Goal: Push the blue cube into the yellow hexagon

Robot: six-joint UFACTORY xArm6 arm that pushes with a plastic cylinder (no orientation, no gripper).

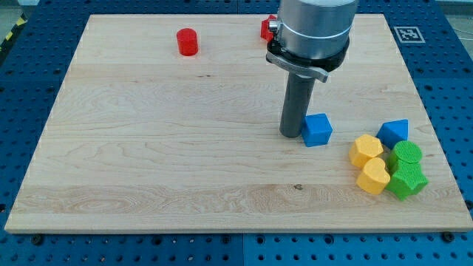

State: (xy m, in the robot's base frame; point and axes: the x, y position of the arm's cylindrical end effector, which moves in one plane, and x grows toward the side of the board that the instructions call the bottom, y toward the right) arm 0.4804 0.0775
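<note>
The blue cube [318, 129] lies on the wooden board [162, 148], right of centre. The yellow hexagon [366, 150] lies to its lower right, a short gap away. My tip [292, 134] stands on the board right against the cube's left side, on the side away from the hexagon. The dark rod rises from the tip to the arm's grey body [314, 29] at the view's top.
Around the yellow hexagon sit a second blue block [394, 133], a yellow heart-like block [373, 176], a green round block [407, 154] and a green star-like block [407, 181]. A red cylinder [188, 41] stands top left. A red block [266, 28] is partly hidden behind the arm.
</note>
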